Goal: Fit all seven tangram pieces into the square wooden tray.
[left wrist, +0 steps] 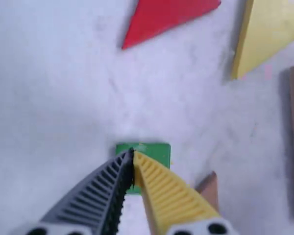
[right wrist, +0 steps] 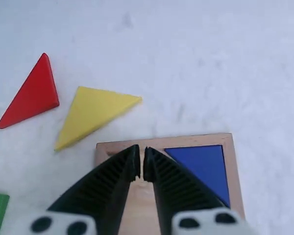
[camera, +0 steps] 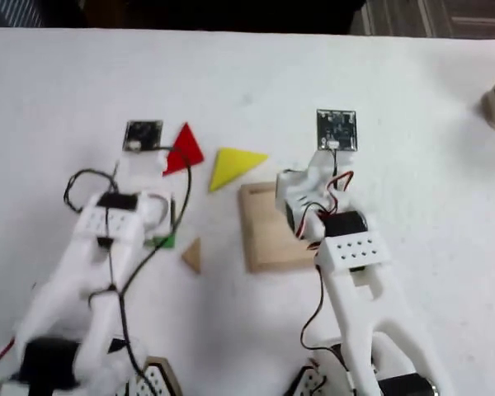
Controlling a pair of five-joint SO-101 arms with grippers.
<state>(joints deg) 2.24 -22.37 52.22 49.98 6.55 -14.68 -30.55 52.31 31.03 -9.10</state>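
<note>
The square wooden tray (camera: 262, 235) lay on the white table (camera: 412, 99), under the right arm. Nearest, just off the tray's corner on the left arm's side, sat a small triangle of plain, unpainted wood (camera: 193, 256). Slightly farther from the tray on that same side lay a small green square piece (left wrist: 154, 154). The left gripper (left wrist: 133, 154) had its grey and yellow fingers pressed together, tips down over the square's edge and nothing between them. Inside the tray, a blue flat piece (right wrist: 201, 166) lay tucked against the rim at one corner. The right gripper (right wrist: 141, 159) hung over the tray's bare floor beside it, with only a thin slit between its black fingers and nothing pinched. Beyond the tray's far edge, towards the left arm's side, lay a large yellow triangle (camera: 231, 165) close to the rim. A large red triangle (camera: 182, 148) lay farther out from the tray, just beside the yellow one.
</note>
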